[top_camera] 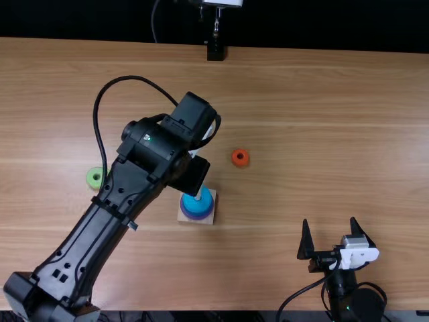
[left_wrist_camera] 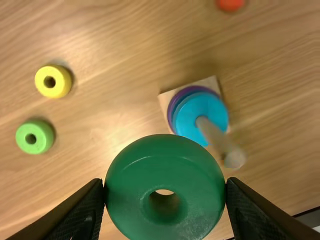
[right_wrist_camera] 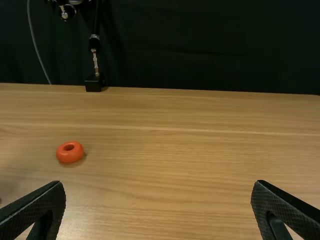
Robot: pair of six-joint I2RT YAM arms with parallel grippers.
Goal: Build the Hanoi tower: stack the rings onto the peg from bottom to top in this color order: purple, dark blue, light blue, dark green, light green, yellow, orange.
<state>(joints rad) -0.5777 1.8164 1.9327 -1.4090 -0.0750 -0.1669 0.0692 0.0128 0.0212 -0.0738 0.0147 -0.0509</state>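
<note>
Tally, judging by colour: three of seven rings on the peg, just below the centre of the top view. Purple ring lowest, on the wooden base; a deeper blue edge above it, likely the dark blue ring; light blue ring uppermost. Order looks right so far. Four left. Dark green ring, next due, is in the left tool: fingers closed on its opposite sides, none wider than the ring needs. Ring hangs between the fingertips, above the desk, close to the peg but apart; bare wood shows through its hole, so I judge it wants shifting across before lowering. Orange ring lies right of centre in the top view; light green ring toward the left edge, yellow ring near it. Right tool, lower right of the top view: fingers spread wide, holding nothing.
</note>
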